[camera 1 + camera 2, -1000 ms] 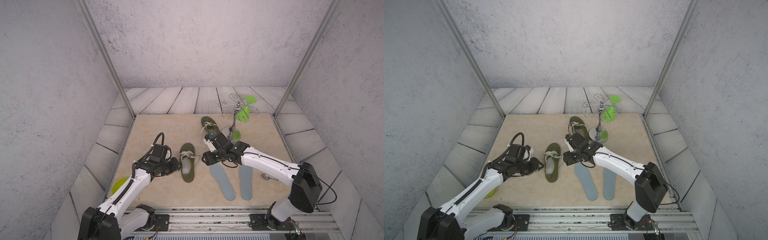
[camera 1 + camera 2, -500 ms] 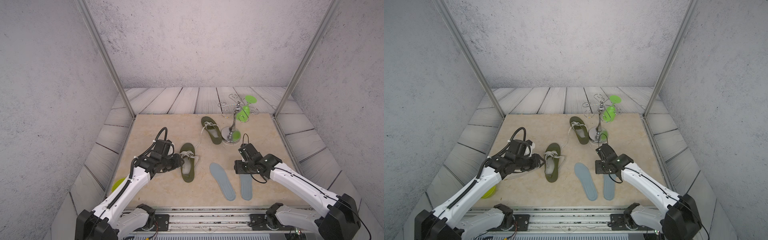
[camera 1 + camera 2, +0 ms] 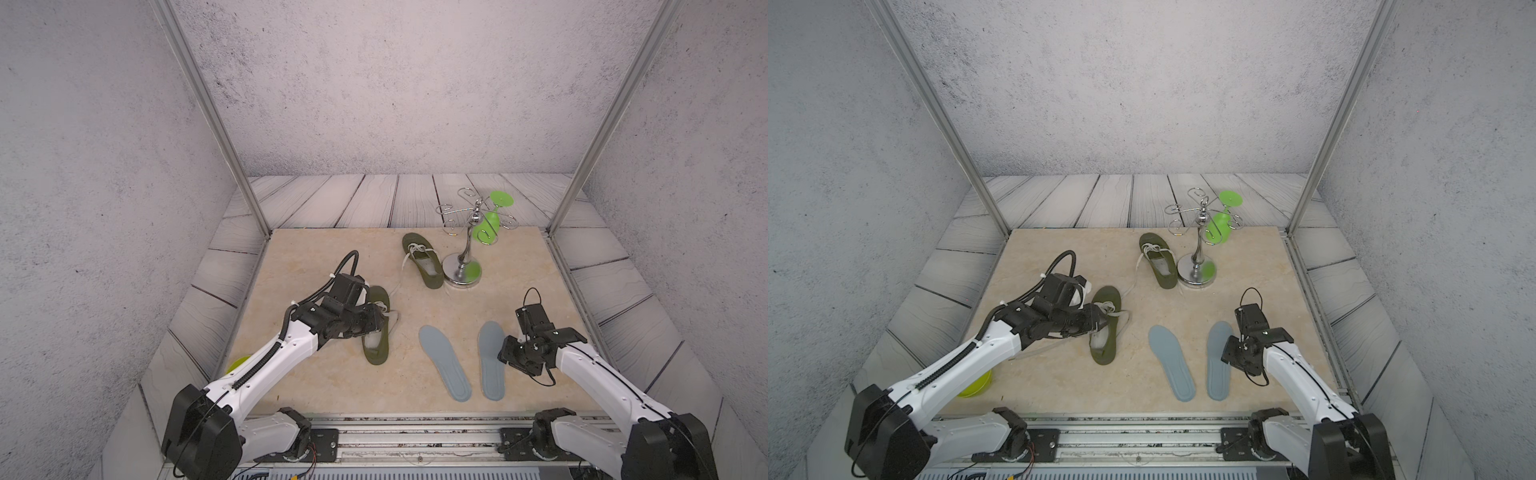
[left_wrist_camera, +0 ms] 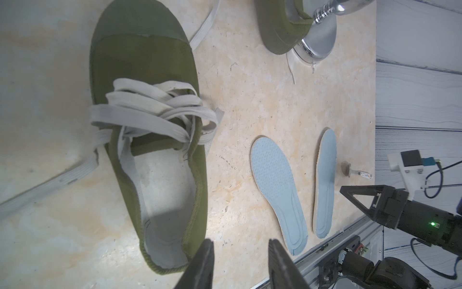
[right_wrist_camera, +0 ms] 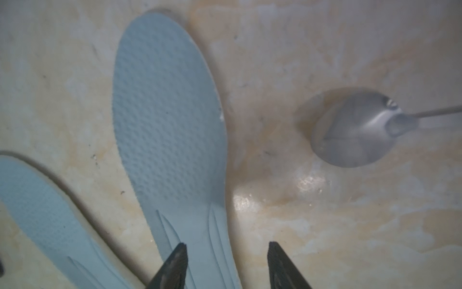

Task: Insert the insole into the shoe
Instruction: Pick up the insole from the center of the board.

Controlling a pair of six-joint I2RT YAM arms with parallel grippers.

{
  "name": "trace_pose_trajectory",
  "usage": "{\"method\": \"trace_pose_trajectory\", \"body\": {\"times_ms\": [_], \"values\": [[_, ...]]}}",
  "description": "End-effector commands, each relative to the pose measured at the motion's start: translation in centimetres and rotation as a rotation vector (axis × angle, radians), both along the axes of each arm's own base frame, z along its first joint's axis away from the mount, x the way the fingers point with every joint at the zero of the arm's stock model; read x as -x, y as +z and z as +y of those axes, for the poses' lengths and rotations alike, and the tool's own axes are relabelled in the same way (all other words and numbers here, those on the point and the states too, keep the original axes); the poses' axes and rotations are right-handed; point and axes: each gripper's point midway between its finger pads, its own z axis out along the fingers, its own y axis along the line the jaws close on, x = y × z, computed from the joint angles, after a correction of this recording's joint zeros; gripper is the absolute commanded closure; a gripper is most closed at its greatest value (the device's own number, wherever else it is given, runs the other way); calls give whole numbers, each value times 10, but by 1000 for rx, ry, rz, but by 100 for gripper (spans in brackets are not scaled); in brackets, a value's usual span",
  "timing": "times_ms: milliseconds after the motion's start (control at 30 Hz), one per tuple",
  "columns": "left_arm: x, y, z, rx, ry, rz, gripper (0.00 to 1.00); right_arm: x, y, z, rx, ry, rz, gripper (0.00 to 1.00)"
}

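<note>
Moved: since a second ago, we see the right end effector (image 3: 503, 353) gone from the far shoe (image 3: 422, 262) to the right-hand insole (image 3: 490, 359). The left end effector (image 3: 380, 322) has shifted over the near shoe (image 3: 376, 353).
Right end effector: in its wrist view the jaws stand apart. One finger (image 5: 178, 255) is over the insole's narrow part and the other is over bare tabletop (image 5: 350, 237). Nothing is clamped.
Left end effector: the jaws are apart and empty, with the tips by the heel end of the near shoe.
Insoles: two pale blue foam insoles lie flat on the tabletop near its front edge. The second insole (image 3: 444, 361) lies just beside the right-hand one, and neither is in a shoe.
Shoes: both are olive green with loose white laces. The near shoe sits at centre left, its opening facing up.
Far shoe: its heel touches the base of a chrome stand (image 3: 461, 270), which holds a hanging green glass (image 3: 486, 226).
Spoon: we find a metal spoon (image 5: 355, 132) near the right-hand insole, not touching it.
</note>
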Motion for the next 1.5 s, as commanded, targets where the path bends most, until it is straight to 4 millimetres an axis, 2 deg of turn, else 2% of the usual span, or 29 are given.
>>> {"method": "trace_pose_trajectory", "body": {"times_ms": [0,267,567,700,833,967,1133,1233,1467], "values": [[-4,4,-4,6,12,-17,61,-4,-2,10,-67,-8,-9,49],[-5,0,-14,10,2,-5,61,-2,-19,9,-63,-8,12,56],[-7,0,-22,22,-5,-1,61,-2,-26,20,-122,9,-4,68],[-8,2,-25,32,-7,0,61,-5,-26,26,-155,33,-15,76],[-8,2,-28,32,-11,3,61,-7,-21,28,-162,54,-24,89],[-8,2,-32,40,-16,6,61,-11,-11,30,-165,73,-37,100],[-4,3,-44,75,-36,19,61,-18,11,33,-182,89,-89,100],[-2,5,-53,101,-48,26,61,-25,32,40,-219,93,-124,100],[-12,16,-72,159,-73,10,61,-50,78,72,-346,127,-201,100]]}}
